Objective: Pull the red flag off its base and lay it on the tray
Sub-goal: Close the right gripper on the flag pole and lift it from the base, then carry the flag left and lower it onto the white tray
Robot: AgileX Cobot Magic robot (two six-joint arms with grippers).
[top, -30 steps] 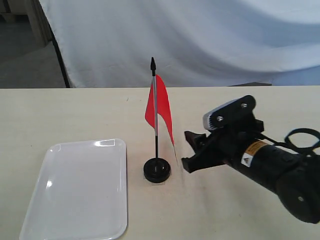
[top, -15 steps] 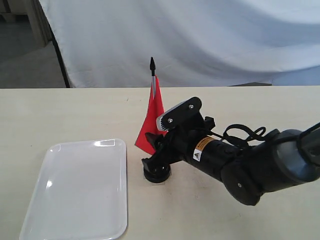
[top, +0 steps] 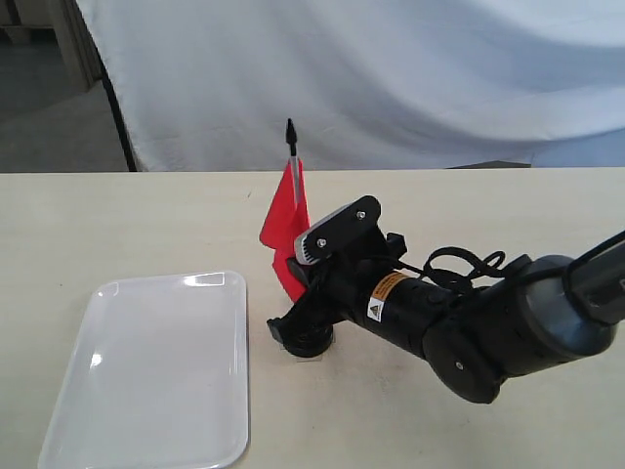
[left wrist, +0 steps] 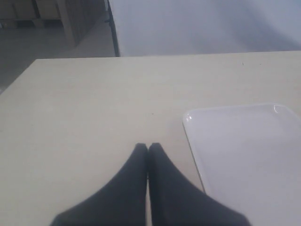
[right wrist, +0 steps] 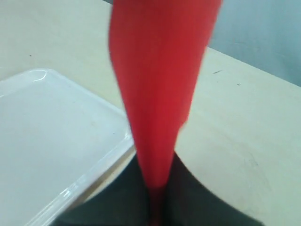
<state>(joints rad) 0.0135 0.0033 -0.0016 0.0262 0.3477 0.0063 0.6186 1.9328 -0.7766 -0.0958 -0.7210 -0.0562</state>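
The right gripper [right wrist: 156, 165] has its matte black jaws clenched on the small red cloth flag [top: 284, 231], the fabric bunched into a narrow fold between them. The left gripper [left wrist: 148, 148] has its jaws pressed together on nothing, above the smooth beige table [top: 117, 225]. Nearest lies the glossy white rectangular plastic tray [top: 241, 371], round-cornered and shallow-rimmed, its floor bare. Just beside it sits the small black round base [top: 311, 345], half hidden by the gripper. The flag's thin silver pole rises slightly tilted, with a white draped cloth [top: 410, 78] behind.

Red cloth flag [top: 281, 223] is hanging in soft folds as a glossy white plastic tray [top: 146, 376] is catching the light on a smooth, matt, pale table [top: 117, 220].
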